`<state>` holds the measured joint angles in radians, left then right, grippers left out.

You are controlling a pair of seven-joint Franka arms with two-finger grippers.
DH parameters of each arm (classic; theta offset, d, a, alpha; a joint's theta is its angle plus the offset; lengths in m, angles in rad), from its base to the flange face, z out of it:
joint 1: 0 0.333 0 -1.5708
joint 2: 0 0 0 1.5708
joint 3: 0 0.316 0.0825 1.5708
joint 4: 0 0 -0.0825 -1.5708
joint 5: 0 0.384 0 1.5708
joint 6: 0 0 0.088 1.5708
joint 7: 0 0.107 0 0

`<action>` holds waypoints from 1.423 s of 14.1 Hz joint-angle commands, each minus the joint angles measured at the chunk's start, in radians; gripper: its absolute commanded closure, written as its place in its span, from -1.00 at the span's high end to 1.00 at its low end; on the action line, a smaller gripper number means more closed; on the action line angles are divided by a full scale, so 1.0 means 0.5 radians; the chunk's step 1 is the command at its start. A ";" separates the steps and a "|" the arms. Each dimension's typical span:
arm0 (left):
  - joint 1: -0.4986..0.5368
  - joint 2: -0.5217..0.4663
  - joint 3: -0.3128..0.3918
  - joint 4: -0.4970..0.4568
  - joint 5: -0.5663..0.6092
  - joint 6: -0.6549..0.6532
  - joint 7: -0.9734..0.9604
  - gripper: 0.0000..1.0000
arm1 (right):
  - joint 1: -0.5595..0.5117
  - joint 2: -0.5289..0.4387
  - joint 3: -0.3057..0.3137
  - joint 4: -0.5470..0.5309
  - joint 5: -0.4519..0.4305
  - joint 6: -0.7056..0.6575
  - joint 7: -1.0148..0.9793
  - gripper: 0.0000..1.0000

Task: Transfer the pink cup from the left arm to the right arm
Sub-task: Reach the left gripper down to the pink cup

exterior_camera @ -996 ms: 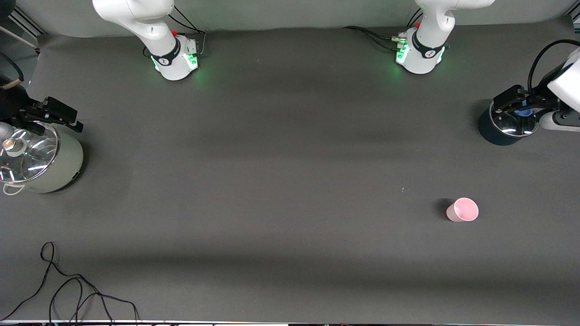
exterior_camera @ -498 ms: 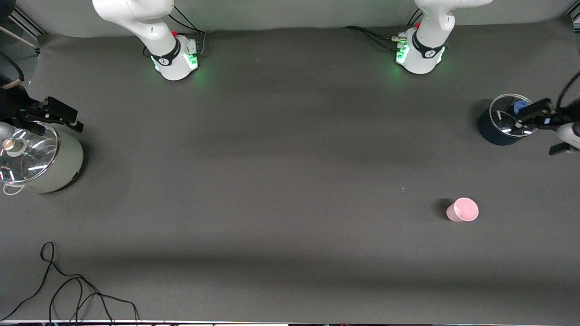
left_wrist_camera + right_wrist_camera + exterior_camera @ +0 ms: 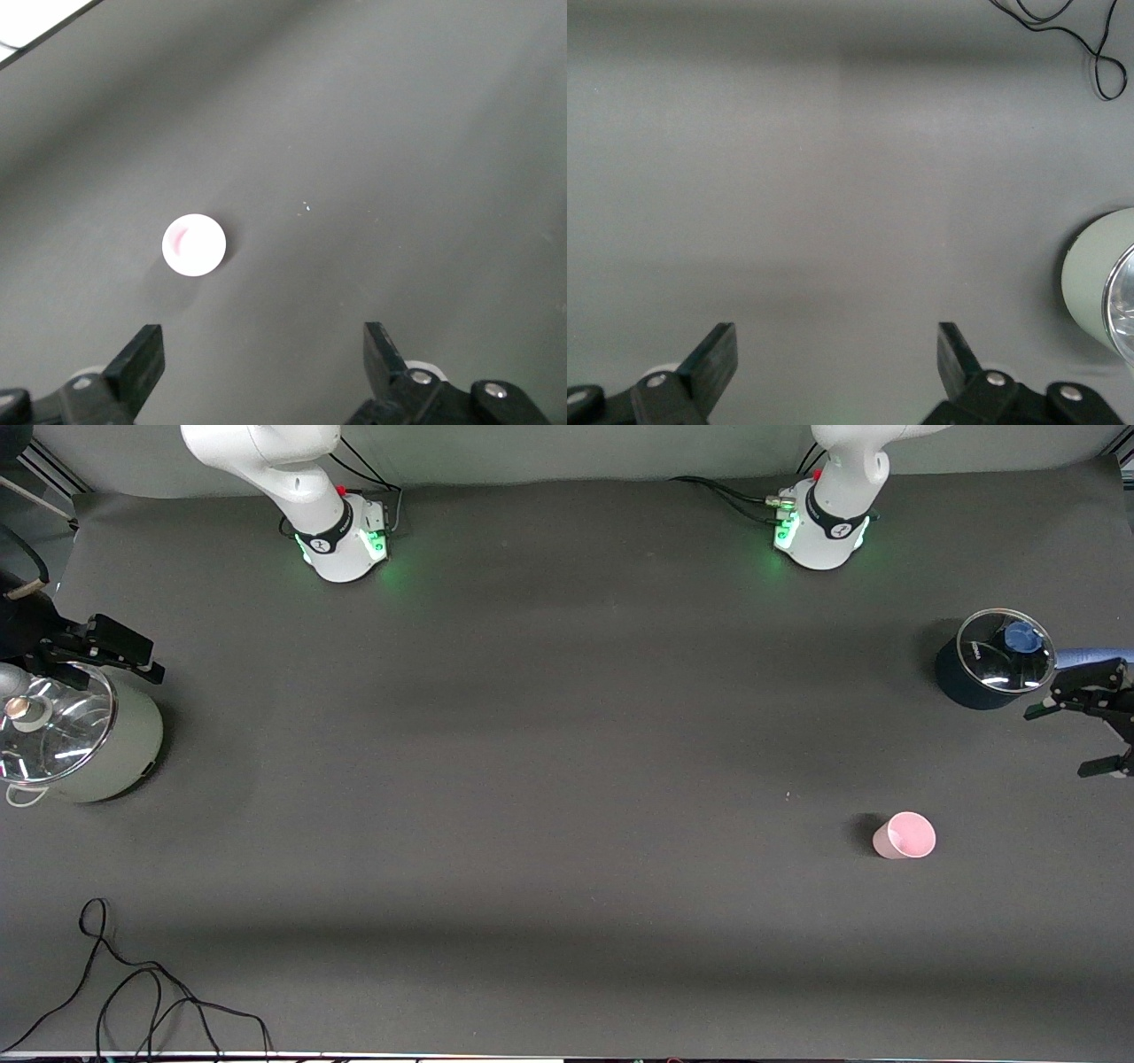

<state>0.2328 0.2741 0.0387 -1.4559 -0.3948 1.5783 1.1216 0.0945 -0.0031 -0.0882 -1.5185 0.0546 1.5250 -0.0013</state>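
Observation:
The pink cup [image 3: 904, 836] stands upright, mouth up, on the dark mat toward the left arm's end of the table, nearer to the front camera than the dark blue pot [image 3: 983, 673]. My left gripper [image 3: 1067, 740] hovers over the mat beside that pot, open and empty, well clear of the cup. In the left wrist view the cup [image 3: 194, 245] shows as a pale disc ahead of the open left gripper [image 3: 264, 343], off to one finger's side. My right gripper [image 3: 111, 657] waits open above the pale green pot [image 3: 106, 757]; the right wrist view shows the gripper [image 3: 837, 343] empty.
The dark blue pot has a glass lid with a blue knob [image 3: 1021, 636]. The pale green pot [image 3: 1097, 282] carries a glass lid [image 3: 44, 726]. A black cable [image 3: 151, 1001] loops near the front edge at the right arm's end.
My left gripper has swung off the dark blue pot's lid toward the table's end and the front camera, uncovering the lid. The cup and the right arm have not moved.

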 commanded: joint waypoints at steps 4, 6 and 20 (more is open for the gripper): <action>0.188 0.316 -0.013 -0.045 -0.434 0.141 0.841 1.00 | 0.001 0.006 -0.001 0.030 0.026 -0.028 0.021 1.00; 0.277 0.448 -0.016 -0.061 -0.581 0.148 1.148 1.00 | 0.001 0.009 -0.002 0.030 0.029 -0.028 0.024 1.00; 0.522 1.212 -0.016 -0.174 -1.493 0.191 2.763 0.99 | -0.002 0.052 -0.001 0.067 0.026 -0.028 0.012 1.00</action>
<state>0.4820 0.8540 0.0376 -1.5376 -1.0890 1.6653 2.4209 0.0943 0.0065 -0.0865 -1.5144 0.0546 1.5251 -0.0013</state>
